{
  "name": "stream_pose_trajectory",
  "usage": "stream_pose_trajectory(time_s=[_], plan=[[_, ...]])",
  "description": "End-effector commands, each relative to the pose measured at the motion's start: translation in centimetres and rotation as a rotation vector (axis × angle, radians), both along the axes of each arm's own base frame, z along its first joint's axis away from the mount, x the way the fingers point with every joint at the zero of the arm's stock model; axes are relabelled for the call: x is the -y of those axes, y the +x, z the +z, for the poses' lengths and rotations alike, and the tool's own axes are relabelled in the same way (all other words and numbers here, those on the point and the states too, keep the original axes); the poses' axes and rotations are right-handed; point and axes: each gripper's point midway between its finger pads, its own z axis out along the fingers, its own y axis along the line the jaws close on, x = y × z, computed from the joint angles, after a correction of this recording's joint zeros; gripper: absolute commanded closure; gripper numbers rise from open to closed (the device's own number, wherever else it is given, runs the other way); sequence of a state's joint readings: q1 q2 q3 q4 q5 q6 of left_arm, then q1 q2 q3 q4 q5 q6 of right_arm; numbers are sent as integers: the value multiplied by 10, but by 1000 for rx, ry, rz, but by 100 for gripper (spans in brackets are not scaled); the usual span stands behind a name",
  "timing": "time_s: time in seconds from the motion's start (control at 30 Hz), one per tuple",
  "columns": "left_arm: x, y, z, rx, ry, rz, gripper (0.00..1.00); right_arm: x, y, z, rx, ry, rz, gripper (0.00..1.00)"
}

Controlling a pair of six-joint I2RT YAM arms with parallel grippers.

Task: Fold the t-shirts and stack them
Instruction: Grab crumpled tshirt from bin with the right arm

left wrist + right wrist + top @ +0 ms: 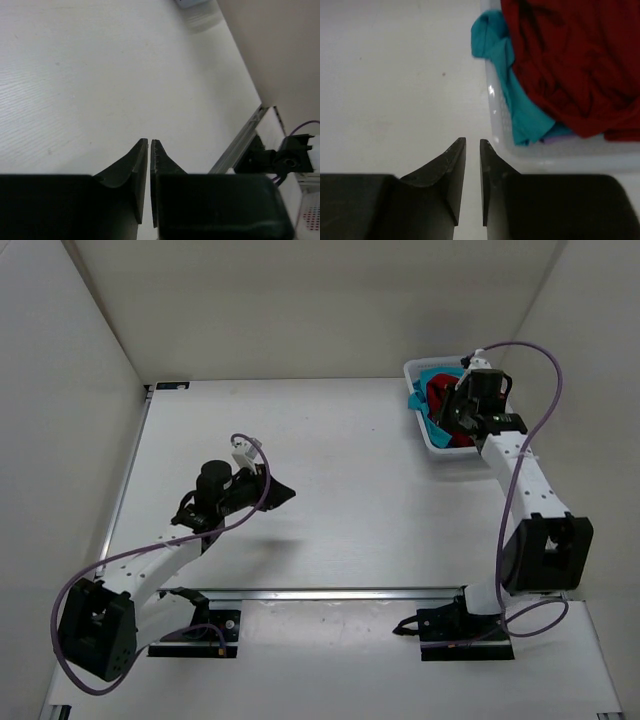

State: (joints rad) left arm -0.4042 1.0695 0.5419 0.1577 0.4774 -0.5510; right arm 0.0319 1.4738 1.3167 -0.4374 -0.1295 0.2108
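White table (330, 490) bears basket (560, 152) of t-shirts (570, 65); left fingers (132, 172), right fingers (451, 167) nearly closed, empty.

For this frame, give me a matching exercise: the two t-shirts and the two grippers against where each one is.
Things:
1. dark red t-shirt
2. teal t-shirt
3. left gripper
4. right gripper

Places:
A. over the table, far from the white basket
B. spilling over the basket's rim
C. heaped on top inside the basket
D. over the basket

Pairs: 1-C, 2-B, 3-A, 4-D.
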Motion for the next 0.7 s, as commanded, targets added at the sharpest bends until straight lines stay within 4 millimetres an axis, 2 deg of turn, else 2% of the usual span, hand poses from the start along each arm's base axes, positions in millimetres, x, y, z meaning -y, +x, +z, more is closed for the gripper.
stream_pose_trajectory(time_s=[0.0,0.07,0.1,0.13,0.2,0.23,0.27,0.3,0.33,0.37,0.43,0.5,0.53,0.6,0.67], plan=[[-4,7,-4,49,30,26,82,17,49,31,143,-49,-23,82],[-9,5,-11,36,36,40,68,21,72,23,139,-75,-23,59],[-13,6,-12,41,39,57,66,25,82,31,155,-97,-32,55],[-16,3,-15,36,35,66,63,28,92,18,127,-120,-29,51],[-21,-2,-21,23,34,82,59,49,119,12,113,-146,-66,47],[-21,-4,-21,17,27,82,58,56,127,24,137,-158,-79,47],[-22,-6,-24,5,25,88,56,56,133,8,100,-159,-69,46],[-20,-8,-23,2,26,78,55,59,142,3,88,-167,-67,45],[-22,-6,-21,12,35,86,54,61,146,8,96,-176,-77,44],[-19,-9,-22,6,40,75,54,68,153,-3,81,-193,-78,43],[-17,-10,-26,-9,39,64,53,70,160,-10,77,-207,-91,42],[-12,-12,-29,-21,33,53,52,74,166,-18,70,-189,-95,42],[-9,-13,-31,-28,37,45,52,76,172,-15,86,-187,-104,44],[-7,-15,-39,-45,46,49,52,79,177,-20,78,-185,-108,55],[-6,-15,-41,-50,47,49,52,76,183,-25,68,-165,-86,77]])
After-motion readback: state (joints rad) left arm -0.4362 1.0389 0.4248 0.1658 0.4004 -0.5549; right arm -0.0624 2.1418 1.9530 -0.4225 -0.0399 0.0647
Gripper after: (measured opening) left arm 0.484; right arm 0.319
